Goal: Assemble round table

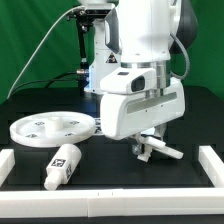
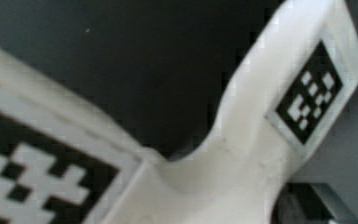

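Observation:
The small cross-shaped foot piece (image 1: 160, 150) lies on the black table to the exterior view's right of centre. My gripper (image 1: 148, 146) is lowered straight onto it, its fingers straddling one arm of the cross. In the wrist view the foot piece (image 2: 247, 150) fills the frame with its black-white tags, and one dark finger (image 2: 341, 203) stands just beside its edge. The pads are closed on it. The large rimmed round disc (image 1: 50, 128) lies flat at the exterior view's left. The short thick cylinder leg (image 1: 63, 165) lies on its side in front of the disc.
White border rails run along the table's front (image 1: 110, 200), the exterior view's left (image 1: 5, 165) and right (image 1: 212, 165). The arm's base and cables (image 1: 95, 60) stand behind the work area against a green backdrop.

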Motion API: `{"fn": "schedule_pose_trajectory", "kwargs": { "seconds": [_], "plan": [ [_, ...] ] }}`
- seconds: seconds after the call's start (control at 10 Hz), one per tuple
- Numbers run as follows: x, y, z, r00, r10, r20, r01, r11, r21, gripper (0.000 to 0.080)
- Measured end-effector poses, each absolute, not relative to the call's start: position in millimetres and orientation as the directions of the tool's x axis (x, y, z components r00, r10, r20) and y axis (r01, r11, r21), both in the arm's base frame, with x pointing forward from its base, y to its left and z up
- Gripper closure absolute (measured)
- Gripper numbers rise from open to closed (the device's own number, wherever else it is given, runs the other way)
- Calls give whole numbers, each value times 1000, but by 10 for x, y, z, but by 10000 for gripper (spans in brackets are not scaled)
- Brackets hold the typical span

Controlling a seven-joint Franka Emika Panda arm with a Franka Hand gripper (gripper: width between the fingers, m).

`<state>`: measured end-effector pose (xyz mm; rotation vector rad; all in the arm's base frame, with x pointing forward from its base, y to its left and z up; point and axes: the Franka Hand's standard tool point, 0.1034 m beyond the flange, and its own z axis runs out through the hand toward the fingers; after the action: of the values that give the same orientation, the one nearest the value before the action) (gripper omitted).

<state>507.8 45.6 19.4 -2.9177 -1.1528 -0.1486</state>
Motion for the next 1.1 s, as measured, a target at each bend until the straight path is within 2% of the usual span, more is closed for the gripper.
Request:
{"fn": "schedule_pose_trajectory", "kwargs": {
  "seconds": [0.1,0.2,0.4,0.5,0.9,1.1],
  "plan": [
    [5029,465,257,743,666,56,667,-745,7,397],
    [4993,558,375,753,656,56,657,-754,6,397],
    [4735,863,560,802,594,60,595,-804,4,397],
    [4661,969,593,807,587,66,588,-809,6,396],
    [4631,937,541,796,603,55,603,-797,2,396],
    [4312,860,378,836,547,27,548,-836,-22,396]
  ]
}}
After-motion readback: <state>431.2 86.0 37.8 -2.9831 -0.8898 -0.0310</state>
